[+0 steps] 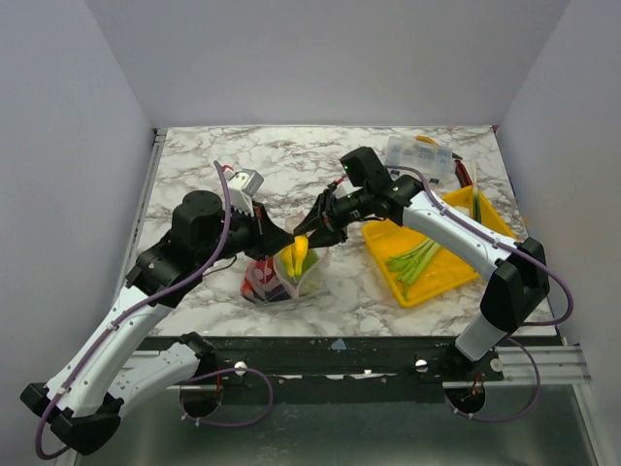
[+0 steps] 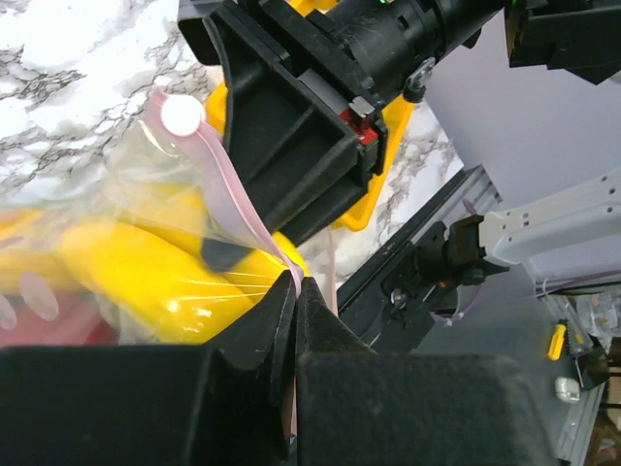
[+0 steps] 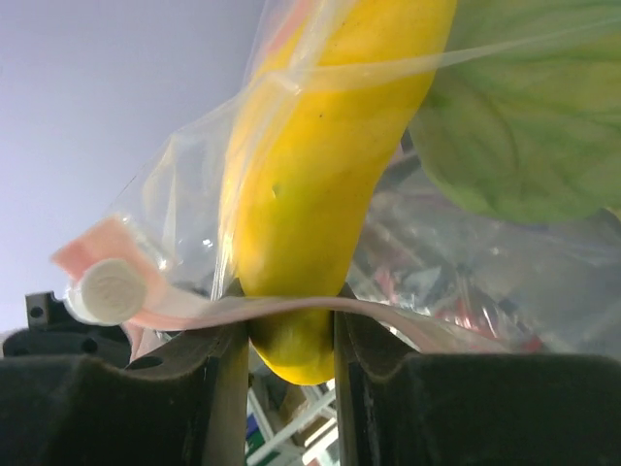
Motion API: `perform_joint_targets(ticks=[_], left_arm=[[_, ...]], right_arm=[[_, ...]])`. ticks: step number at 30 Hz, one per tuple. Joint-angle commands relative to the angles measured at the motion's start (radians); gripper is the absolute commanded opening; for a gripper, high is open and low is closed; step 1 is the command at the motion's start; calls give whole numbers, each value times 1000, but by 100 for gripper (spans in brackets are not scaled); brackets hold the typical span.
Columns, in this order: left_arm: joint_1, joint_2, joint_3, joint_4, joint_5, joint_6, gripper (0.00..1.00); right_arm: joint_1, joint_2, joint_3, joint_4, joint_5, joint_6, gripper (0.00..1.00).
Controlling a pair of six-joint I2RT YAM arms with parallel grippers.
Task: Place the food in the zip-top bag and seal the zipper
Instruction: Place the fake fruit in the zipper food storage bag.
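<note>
The clear zip-top bag (image 1: 291,282) stands at the table's middle, its mouth lifted. My left gripper (image 2: 296,283) is shut on the pink zipper (image 2: 233,194) near one end of the mouth; the white slider (image 2: 181,115) sits further along the strip. My right gripper (image 3: 289,325) is shut on the tip of a yellow banana (image 3: 320,175), which reaches into the bag through the mouth. The zipper (image 3: 408,320) runs across the banana just above the fingers. A round green food (image 3: 524,126) lies inside the bag beside it. From above, both grippers (image 1: 309,231) meet over the bag, with the banana (image 1: 299,254) between them.
A yellow tray (image 1: 456,277) with green beans (image 1: 415,258) lies at the right. A rigid clear compartment box (image 1: 419,155) stands at the back right. Red packaging (image 1: 258,280) shows at the bag's left side. The right gripper's black body (image 2: 291,126) looms close above the bag mouth.
</note>
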State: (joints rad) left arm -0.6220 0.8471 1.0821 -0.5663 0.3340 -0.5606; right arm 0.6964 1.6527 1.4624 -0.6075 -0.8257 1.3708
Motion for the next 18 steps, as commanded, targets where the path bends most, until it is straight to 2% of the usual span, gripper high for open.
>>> perform_joint_targets(ticks=[1,2,4,7,8,10,12,16,18], left_arm=[[-12,-29,11,109,94,-89,0],[-12,-27,19,100,80,-99,0],[-13,-14,45,51,15,-116,0],[-9,-1,73,1,-68,-125,0],[-8,0,76,-7,-97,-127,0],[0,-2,78,-20,-142,-130,0],[20,4,91,-33,-142,-109,0],[46,16,115,-63,-124,-43,0],[54,27,128,-61,-73,10,0]], right_arm=[[6,47,84,30,191,-15,21],[13,59,106,5,224,-40,22],[29,89,149,-28,271,-119,39],[44,105,171,-61,284,-254,53],[52,99,175,-80,299,-300,60],[54,64,173,-97,320,-406,66],[55,-6,138,-91,359,-509,77],[54,-101,163,-174,408,-698,90],[54,-124,198,-231,423,-792,90]])
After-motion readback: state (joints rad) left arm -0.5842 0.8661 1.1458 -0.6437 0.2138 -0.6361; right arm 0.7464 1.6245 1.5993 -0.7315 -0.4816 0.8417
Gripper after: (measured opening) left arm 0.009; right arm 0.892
